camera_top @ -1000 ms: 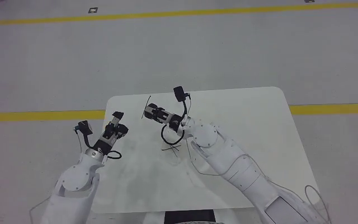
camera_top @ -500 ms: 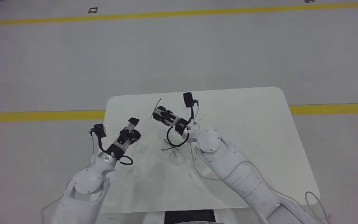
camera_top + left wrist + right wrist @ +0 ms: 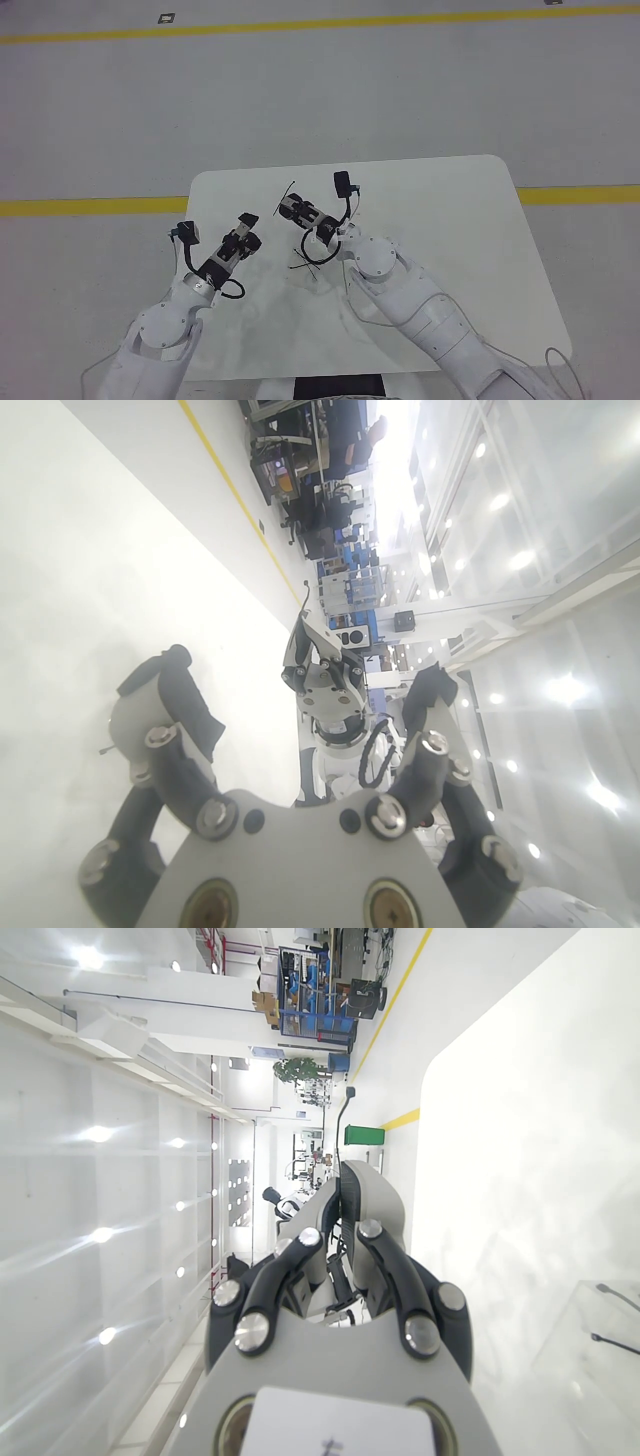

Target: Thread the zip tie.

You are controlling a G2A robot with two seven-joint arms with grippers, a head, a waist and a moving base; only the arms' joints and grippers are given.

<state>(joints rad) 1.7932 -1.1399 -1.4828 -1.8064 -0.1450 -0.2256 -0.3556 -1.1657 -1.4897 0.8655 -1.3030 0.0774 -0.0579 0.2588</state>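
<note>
My right gripper [image 3: 286, 207] hangs over the back left part of the white table [image 3: 440, 200], shut on a thin black zip tie [image 3: 289, 190] that sticks out past its fingertips. From its own wrist, the right gripper [image 3: 344, 1178] has its jaws closed on the zip tie [image 3: 343, 1118], whose head end points away. My left gripper [image 3: 249, 226] sits just to the left of it, open and holding nothing. Seen from the left wrist, the left gripper [image 3: 305, 685] has its fingers [image 3: 172, 685] spread wide, facing the right gripper [image 3: 300, 640] and the zip tie [image 3: 304, 600].
Several loose black zip ties [image 3: 306, 262] lie on the table beside the right arm, apparently in a clear box [image 3: 595, 1328]. The table's right half is bare. A yellow floor line [image 3: 80, 206] runs behind the table.
My left arm has swung right and forward, bringing its open gripper close to the right gripper. The right gripper has shifted a little to the right with the zip tie still in it.
</note>
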